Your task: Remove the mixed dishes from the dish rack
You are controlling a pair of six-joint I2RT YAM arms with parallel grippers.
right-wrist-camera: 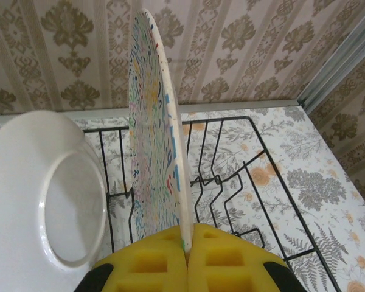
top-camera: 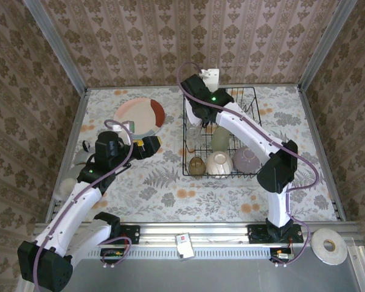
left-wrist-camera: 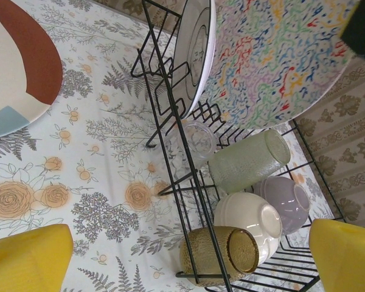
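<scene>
Right claw [right-wrist-camera: 185,258] clamped on rim of colourful plate [right-wrist-camera: 152,152], lower centre of frame. Plate upright over rack [top-camera: 246,109], bottom edge hidden by pads. White plate [right-wrist-camera: 42,207] cut off at left. Left claw [top-camera: 149,146] apart, over counter [top-camera: 170,188].

Bowls [left-wrist-camera: 249,222], cup [left-wrist-camera: 222,255] in rack [top-camera: 247,107] front; plates [left-wrist-camera: 198,48] upright behind (flat plate [top-camera: 140,115] left).

Black wire dish rack [top-camera: 246,112] right of centre; floral plate [right-wrist-camera: 152,152], white plate [right-wrist-camera: 48,213] on edge at its far end; green glass [left-wrist-camera: 249,161], brown cup [left-wrist-camera: 222,252], cream bowl [left-wrist-camera: 249,222], lavender bowl [left-wrist-camera: 286,201] tipped near end.
</scene>
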